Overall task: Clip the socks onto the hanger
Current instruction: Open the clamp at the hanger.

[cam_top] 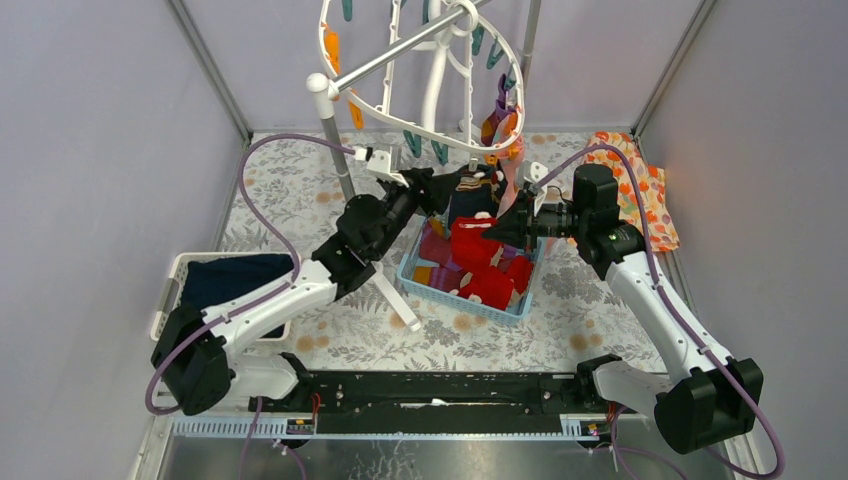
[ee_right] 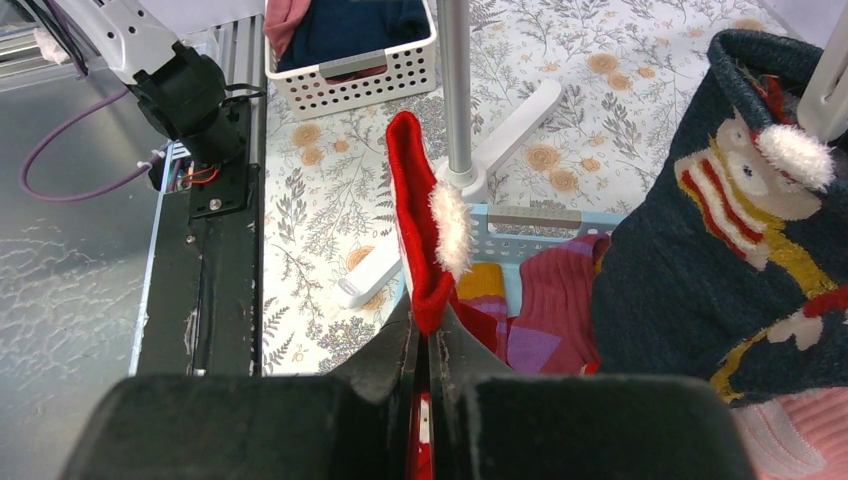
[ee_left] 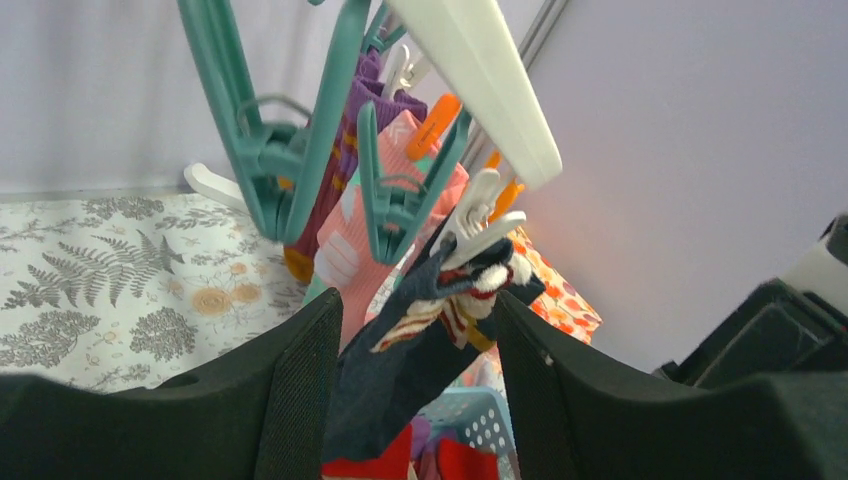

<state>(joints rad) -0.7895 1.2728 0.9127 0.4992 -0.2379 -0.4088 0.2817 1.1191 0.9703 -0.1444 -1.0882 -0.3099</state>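
Note:
The white hanger (cam_top: 400, 130) hangs at the back with teal clips (ee_left: 270, 120) and an orange clip (ee_left: 435, 112). A pink sock (ee_left: 345, 230) and a purple sock (ee_left: 345, 140) hang clipped on it. A navy patterned sock (ee_left: 400, 370) hangs from a white clip (ee_left: 480, 225), between the spread fingers of my open left gripper (ee_left: 418, 300), which sits under the ring (cam_top: 440, 188). My right gripper (ee_right: 432, 320) is shut on a red sock (ee_right: 415, 200) with white fluffy trim, above the basket (cam_top: 497, 232). Several more socks lie in the light blue basket (cam_top: 455, 300).
The grey pole of the rack stand (cam_top: 340, 155) rises left of the basket, its white foot (ee_right: 375, 275) running along the basket's side. A white basket (cam_top: 170, 290) with navy cloth sits at the left. An orange floral cloth (cam_top: 645, 195) lies at the back right.

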